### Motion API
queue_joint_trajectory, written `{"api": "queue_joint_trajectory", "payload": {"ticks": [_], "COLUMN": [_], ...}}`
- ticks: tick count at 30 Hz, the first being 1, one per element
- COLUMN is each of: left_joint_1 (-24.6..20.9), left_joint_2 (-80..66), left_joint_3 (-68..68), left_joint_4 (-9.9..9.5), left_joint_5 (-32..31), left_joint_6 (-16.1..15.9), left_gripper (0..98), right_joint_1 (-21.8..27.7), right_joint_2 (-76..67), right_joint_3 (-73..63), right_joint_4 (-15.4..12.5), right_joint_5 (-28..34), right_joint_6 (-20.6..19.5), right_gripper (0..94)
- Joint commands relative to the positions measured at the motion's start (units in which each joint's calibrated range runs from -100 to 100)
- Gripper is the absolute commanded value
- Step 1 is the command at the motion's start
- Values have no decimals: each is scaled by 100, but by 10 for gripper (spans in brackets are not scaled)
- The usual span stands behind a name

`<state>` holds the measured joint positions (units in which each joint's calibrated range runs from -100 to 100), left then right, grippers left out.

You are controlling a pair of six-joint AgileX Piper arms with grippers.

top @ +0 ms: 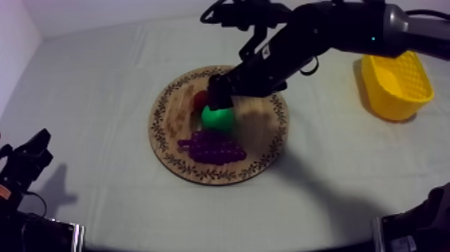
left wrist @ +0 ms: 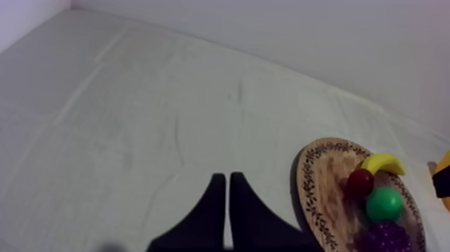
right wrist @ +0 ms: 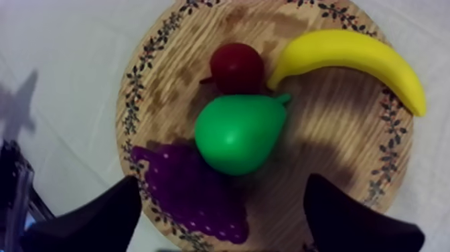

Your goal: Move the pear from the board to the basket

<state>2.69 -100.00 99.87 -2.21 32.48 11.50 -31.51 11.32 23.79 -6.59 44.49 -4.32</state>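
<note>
The green pear (top: 217,118) lies in the middle of the round wooden board (top: 268,137), between a small red fruit (top: 199,100) and purple grapes (top: 213,147). My right gripper (top: 219,100) hangs just over the pear. In the right wrist view this gripper (right wrist: 224,182) is open, its black fingers (right wrist: 100,214) standing wide apart on either side of the pear (right wrist: 240,133), not touching it. The yellow basket (top: 396,84) sits at the far right. My left gripper (left wrist: 224,194) is shut on nothing, low at the table's left (top: 33,154).
A banana (right wrist: 355,57) curves along the board's rim beside the small red fruit (right wrist: 236,67), and grapes (right wrist: 194,194) lie against the pear. From the left wrist, the board (left wrist: 321,194) and pear (left wrist: 384,204) are far off. Bare cloth separates board and basket.
</note>
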Motion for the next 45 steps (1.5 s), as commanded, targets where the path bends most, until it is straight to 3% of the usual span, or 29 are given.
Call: {"api": "queue_joint_trajectory", "payload": {"ticks": [1, 11, 19, 45], "left_joint_1": [2, 2, 2, 2], "left_joint_2": [0, 0, 0, 0], "left_joint_3": [2, 2, 2, 2], "left_joint_4": [-2, -2, -2, -2], "left_joint_5": [1, 1, 1, 1], "left_joint_6": [0, 0, 0, 0], "left_gripper": [1, 1, 1, 1], "right_joint_1": [-41, -215, -312, -247], "right_joint_2": [86, 482, 904, 1993], "right_joint_3": [-62, -337, -703, -1703], "right_joint_4": [98, 542, 803, 703], "right_joint_5": [-18, 9, 372, 1125], "right_joint_6": [-433, -1261, -1622, -1384], "right_gripper": [894, 892, 896, 838]}}
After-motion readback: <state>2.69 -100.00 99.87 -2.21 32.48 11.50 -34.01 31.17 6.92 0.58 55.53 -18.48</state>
